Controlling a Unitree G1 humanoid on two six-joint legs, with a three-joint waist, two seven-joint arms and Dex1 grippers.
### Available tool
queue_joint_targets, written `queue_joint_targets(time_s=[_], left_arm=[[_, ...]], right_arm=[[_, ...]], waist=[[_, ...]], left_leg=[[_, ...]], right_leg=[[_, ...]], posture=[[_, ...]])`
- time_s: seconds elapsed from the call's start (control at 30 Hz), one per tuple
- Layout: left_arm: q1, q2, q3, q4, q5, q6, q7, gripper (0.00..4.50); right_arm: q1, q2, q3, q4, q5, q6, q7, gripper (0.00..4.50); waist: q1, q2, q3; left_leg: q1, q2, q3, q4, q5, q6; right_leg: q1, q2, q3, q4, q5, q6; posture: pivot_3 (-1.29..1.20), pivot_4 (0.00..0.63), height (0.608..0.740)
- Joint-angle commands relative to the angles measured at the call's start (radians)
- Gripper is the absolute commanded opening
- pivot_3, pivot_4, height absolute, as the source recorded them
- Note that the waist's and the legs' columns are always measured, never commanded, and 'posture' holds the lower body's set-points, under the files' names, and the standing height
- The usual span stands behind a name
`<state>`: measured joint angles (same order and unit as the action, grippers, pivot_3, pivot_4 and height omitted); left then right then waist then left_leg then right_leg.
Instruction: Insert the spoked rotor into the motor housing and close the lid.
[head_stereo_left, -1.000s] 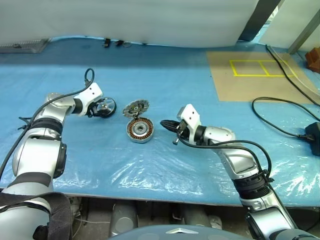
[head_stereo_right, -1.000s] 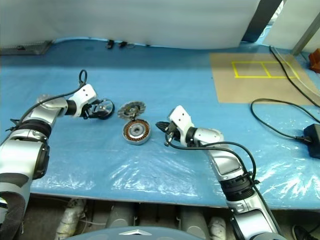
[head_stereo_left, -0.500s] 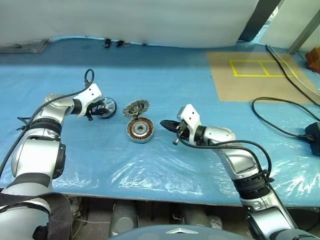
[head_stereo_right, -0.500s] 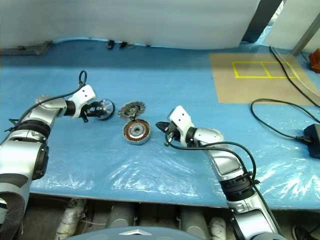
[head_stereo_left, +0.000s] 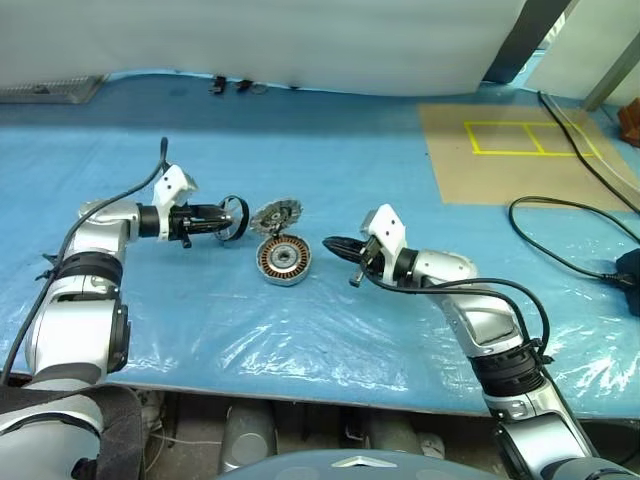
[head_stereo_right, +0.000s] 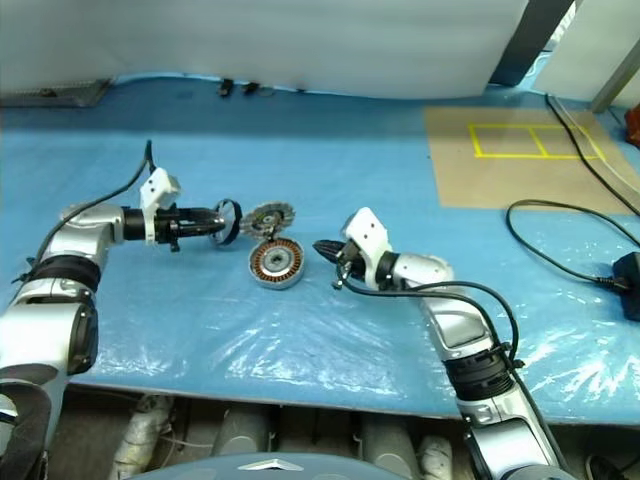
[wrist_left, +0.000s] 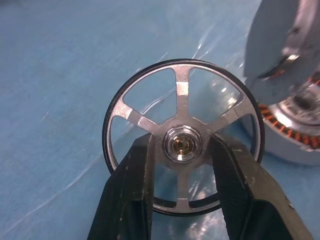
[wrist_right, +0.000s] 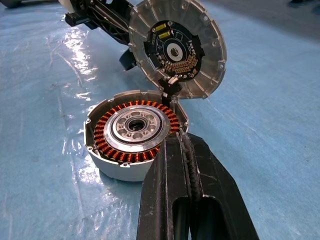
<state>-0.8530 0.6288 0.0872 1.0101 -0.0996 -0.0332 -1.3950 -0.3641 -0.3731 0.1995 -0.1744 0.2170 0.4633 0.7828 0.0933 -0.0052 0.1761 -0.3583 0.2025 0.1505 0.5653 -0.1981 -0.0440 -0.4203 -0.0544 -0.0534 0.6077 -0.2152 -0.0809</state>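
Left pincer carrying the spoked rotor, right pincer parked by the open motor.

The left gripper (wrist_left: 182, 150) has its two black fingers (wrist_left: 131, 200) clamped on either side of the silver hub of the spoked rotor (wrist_left: 183, 100), holding the wheel up on edge above the blue plastic sheet (head_stereo_left: 300, 330). Just beyond its tips sits the motor housing (head_stereo_left: 284, 259), flat on the sheet with its copper windings facing up. The lid (wrist_right: 177, 47) stands tilted open at the housing's far edge (ribbed face and dark centre turned toward the right arm), between the rotor and the housing. The right gripper (wrist_right: 184, 145) has its fingers pressed together with nothing between them, tips close to the housing's near rim; I cannot tell whether they touch it.
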Motion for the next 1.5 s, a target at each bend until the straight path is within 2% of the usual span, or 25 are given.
queue_joint_targets(time_s=[0.03, 0.17, 0.23, 0.33, 0.43, 0.57, 0.73, 1.5], left_arm=[[0.138, 0.021, 0.043, -0.328, -0.137, 0.206, -0.04, 1.51], [0.367, 0.04, 0.069, -0.737, -0.272, 0.479, 0.019, 1.51], [0.446, 0.046, 0.08, -0.874, -0.321, 0.569, 0.061, 1.51], [0.53, 0.042, 0.103, -1.021, -0.389, 0.668, 0.131, 1.51], [0.564, 0.015, 0.106, -1.098, -0.427, 0.691, 0.194, 1.51], [0.541, -0.026, 0.08, -1.11, -0.45, 0.679, 0.248, 1.51], [0.501, -0.054, 0.024, -1.058, -0.408, 0.616, 0.284, 1.51], [0.494, -0.019, -0.075, -0.948, -0.301, 0.499, 0.29, 1.51]], right_arm=[[0.006, -0.017, -0.017, -0.004, 0.037, -0.051, 0.05, 0.0], [0.018, -0.052, -0.002, 0.024, 0.023, -0.089, 0.093, 0.0], [0.021, -0.068, 0.004, 0.04, 0.01, -0.11, 0.105, 0.0], [0.02, -0.077, 0.007, 0.054, 0.006, -0.125, 0.114, 0.0], [0.017, -0.074, 0.01, 0.058, 0.004, -0.128, 0.115, 0.0], [0.013, -0.068, 0.018, 0.063, -0.001, -0.134, 0.116, 0.0], [0.013, -0.069, 0.017, 0.064, -0.007, -0.141, 0.113, 0.0], [0.028, -0.068, 0.017, 0.06, -0.032, -0.162, 0.093, 0.0]], waist=[[-0.002, 0.0, 0.0], [-0.008, 0.0, 0.0], [-0.011, 0.0, 0.0], [-0.013, 0.0, 0.0], [-0.016, 0.001, 0.0], [-0.02, 0.001, 0.0], [-0.024, 0.001, 0.0], [-0.026, 0.001, 0.0]], left_leg=[[0.0, 0.0, 0.0, 0.0, 0.0, 0.0], [-0.001, 0.001, 0.001, -0.001, 0.0, 0.0], [0.0, 0.001, 0.002, -0.001, 0.0, 0.0], [-0.001, 0.001, 0.003, 0.001, 0.0, 0.0], [0.0, 0.001, 0.004, 0.002, 0.0, 0.001], [0.0, 0.001, 0.004, 0.002, 0.0, 0.001], [-0.001, 0.001, 0.003, 0.002, 0.001, 0.002], [0.0, 0.001, 0.003, 0.002, 0.0, 0.002]], right_leg=[[0.0, 0.0, 0.0, 0.0, 0.0, 0.0], [-0.001, 0.0, 0.0, 0.0, 0.0, -0.001], [-0.001, 0.0, 0.0, 0.0, -0.001, -0.001], [-0.001, 0.0, 0.0, 0.0, -0.001, -0.001], [0.0, 0.0, 0.0, 0.001, -0.001, -0.001], [0.0, 0.0, 0.0, 0.0, -0.001, -0.001], [0.0, 0.001, 0.0, 0.0, -0.001, -0.001], [0.0, 0.001, 0.0, 0.0, -0.001, -0.001]], posture=[[0.0, 0.15, 0.74], [0.0, 0.15, 0.74], [0.0, 0.15, 0.74], [0.0, 0.15, 0.74], [0.0, 0.15, 0.74], [0.0, 0.15, 0.74], [0.0, 0.15, 0.74], [0.0, 0.15, 0.74]])
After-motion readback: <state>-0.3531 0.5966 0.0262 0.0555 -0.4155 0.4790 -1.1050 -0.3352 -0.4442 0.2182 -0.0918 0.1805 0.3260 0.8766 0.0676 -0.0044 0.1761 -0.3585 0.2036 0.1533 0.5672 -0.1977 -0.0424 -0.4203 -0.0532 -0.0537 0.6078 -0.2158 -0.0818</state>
